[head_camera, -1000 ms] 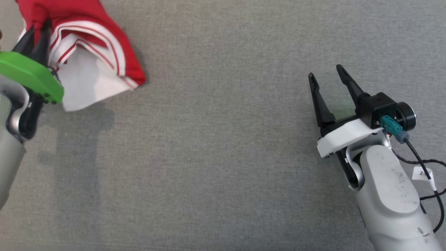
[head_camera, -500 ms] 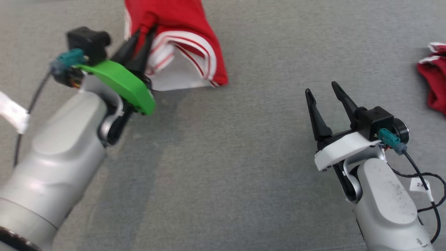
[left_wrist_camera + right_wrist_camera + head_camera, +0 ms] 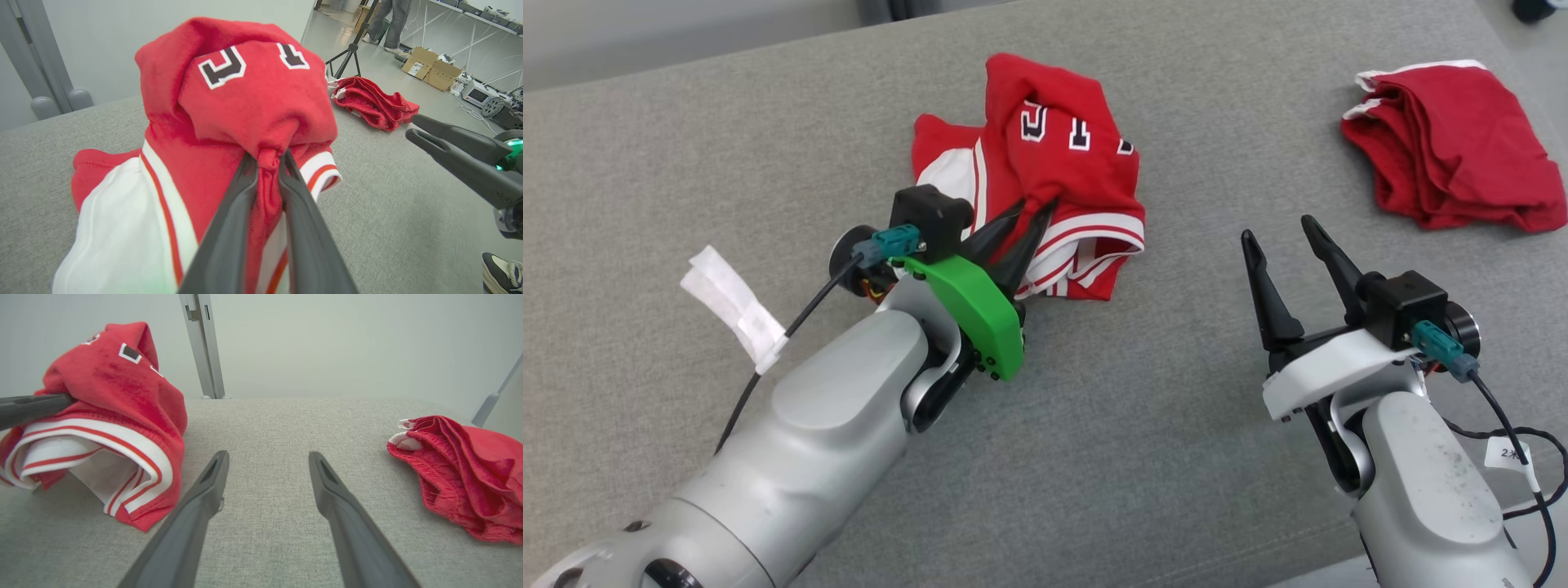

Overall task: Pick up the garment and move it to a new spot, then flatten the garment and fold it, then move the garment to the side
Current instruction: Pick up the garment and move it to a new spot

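Red-and-white knit jersey with dark, white-edged lettering. Lies crumpled in a heap near the middle of the grey woven fabric surface, one fold pulled up off the cloth.

Green-backed left gripper. Clamped tight on a pinched fold of red cloth at the heap's near edge, just above the striped hem.

White-backed right gripper. Fingers spread wide, holding nothing. Stands apart from the heap, to its right.

Second red garment, loosely folded. Rests well apart at the far right of the surface.
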